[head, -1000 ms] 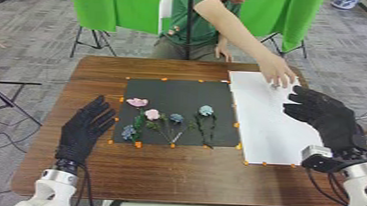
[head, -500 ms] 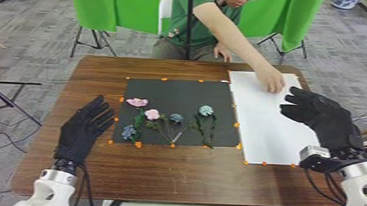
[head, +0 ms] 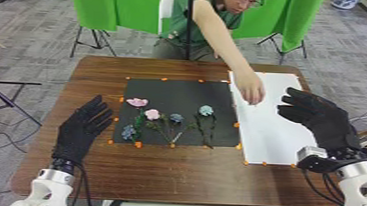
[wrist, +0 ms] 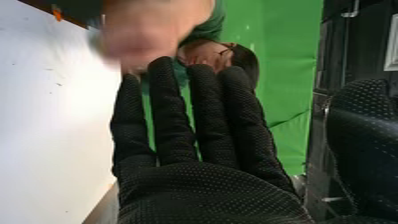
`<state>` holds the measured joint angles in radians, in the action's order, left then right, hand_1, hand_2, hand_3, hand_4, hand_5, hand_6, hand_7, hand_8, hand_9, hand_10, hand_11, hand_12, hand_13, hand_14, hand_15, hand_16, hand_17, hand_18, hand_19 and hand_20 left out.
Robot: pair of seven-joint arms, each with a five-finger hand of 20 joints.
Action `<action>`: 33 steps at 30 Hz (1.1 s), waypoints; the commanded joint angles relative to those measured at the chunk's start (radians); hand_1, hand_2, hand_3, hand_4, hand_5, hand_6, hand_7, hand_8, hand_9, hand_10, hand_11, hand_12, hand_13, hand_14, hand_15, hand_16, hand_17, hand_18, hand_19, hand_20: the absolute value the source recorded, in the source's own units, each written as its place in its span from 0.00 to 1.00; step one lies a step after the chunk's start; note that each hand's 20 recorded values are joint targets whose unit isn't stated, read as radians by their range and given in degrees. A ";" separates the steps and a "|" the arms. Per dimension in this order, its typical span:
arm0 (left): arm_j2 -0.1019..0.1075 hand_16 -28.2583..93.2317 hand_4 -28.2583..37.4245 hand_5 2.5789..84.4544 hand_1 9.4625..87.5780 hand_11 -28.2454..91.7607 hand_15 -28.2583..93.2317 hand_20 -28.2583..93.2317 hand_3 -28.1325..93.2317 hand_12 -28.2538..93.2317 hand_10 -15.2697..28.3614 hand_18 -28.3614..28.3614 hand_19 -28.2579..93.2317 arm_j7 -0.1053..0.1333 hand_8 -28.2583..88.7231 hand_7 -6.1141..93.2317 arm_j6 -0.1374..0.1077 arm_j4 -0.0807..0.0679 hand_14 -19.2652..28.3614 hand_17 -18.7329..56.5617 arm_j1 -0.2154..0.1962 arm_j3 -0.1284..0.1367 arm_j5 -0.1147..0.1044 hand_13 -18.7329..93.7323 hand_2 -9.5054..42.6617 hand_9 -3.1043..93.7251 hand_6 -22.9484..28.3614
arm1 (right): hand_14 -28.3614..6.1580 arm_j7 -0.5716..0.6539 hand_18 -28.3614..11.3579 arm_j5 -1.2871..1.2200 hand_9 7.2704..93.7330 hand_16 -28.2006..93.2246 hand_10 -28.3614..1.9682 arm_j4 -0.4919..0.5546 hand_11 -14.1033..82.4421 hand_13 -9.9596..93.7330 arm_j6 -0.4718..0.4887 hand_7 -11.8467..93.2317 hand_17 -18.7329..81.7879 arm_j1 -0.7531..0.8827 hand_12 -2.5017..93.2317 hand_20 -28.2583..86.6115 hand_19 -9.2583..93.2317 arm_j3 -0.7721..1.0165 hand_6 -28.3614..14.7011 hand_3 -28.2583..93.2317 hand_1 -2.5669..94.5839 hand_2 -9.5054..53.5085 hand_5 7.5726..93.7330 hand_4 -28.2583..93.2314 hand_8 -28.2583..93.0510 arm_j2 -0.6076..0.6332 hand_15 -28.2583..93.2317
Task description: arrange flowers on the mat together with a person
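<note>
A: Ref = black mat (head: 176, 93). Flowers?
B: Five blooms, all on the mat. Two pink: first (head: 137, 102) by its left edge, second (head: 152, 114) farther in. Two darker blue: one (head: 176, 117) mid-mat, the other (head: 128, 132) low at the left edge. One pale blue (head: 205, 110) in the right part, stems running toward the robot.
A: Around the mat?
B: One brown table (head: 172, 180) under it. One white sheet (head: 272, 130) along its right edge. Several orange tabs (head: 138, 145) on the mat's borders, too small to count reliably.
A: Robot hands?
B: Two. Left hand (head: 81, 131) left of the mat, fingers extended, slightly spread, holding nothing. Right hand (head: 317, 117) right of the mat, over the sheet, fingers extended, nothing gripped.
A: Person?
B: One hand (head: 249, 89) reaching in over the sheet, just right of the mat. Can't tell if it's touching or holding anything.
A: Wrist cam vs head?
B: Head view gives the layout. Right wrist view gives detail: right hand (wrist: 204, 192) has four long straight fingers and a thumb (wrist: 360, 135) well off to the side, dotted grip texture on the glove. Person's hand is a blur by the fingertips, green cloth (wrist: 293, 50) behind.
</note>
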<state>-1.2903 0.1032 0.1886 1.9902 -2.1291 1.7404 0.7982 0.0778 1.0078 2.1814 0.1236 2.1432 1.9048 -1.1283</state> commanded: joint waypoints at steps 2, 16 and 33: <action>0.009 0.22 0.00 0.36 0.19 0.44 0.42 0.27 0.81 0.34 0.62 0.89 0.60 -0.002 0.16 0.25 -0.009 0.003 0.71 0.12 -0.022 0.008 -0.009 0.37 0.14 0.27 0.53 | 0.42 0.006 0.21 0.031 0.43 0.41 0.52 -0.002 0.28 0.48 -0.012 0.25 0.30 -0.013 0.23 0.45 0.47 -0.018 0.53 0.92 0.18 0.21 0.44 0.02 0.15 0.000 0.38; -0.014 0.22 0.00 0.36 0.19 0.44 0.42 0.27 0.81 0.34 0.62 0.89 0.60 -0.002 0.16 0.25 -0.005 0.007 0.71 0.12 -0.026 0.016 0.002 0.37 0.14 0.28 0.53 | 0.42 0.017 0.20 0.043 0.42 0.41 0.50 -0.006 0.28 0.47 0.004 0.25 0.29 -0.030 0.23 0.45 0.47 -0.028 0.53 0.92 0.18 0.21 0.43 0.02 0.15 0.002 0.39; -0.009 0.22 0.00 0.37 0.19 0.44 0.42 0.27 0.81 0.34 0.63 0.89 0.60 0.011 0.16 0.25 -0.020 0.001 0.70 0.12 -0.020 0.014 -0.005 0.37 0.14 0.29 0.53 | 0.42 0.022 0.20 0.041 0.41 0.41 0.50 -0.011 0.28 0.47 0.017 0.25 0.29 -0.041 0.23 0.45 0.47 -0.052 0.54 0.92 0.18 0.21 0.43 0.02 0.15 -0.010 0.39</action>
<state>-1.3047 0.1193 0.1766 1.9978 -2.1398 1.7612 0.8009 0.0978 1.0423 2.1707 0.1357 2.0941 1.8624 -1.1279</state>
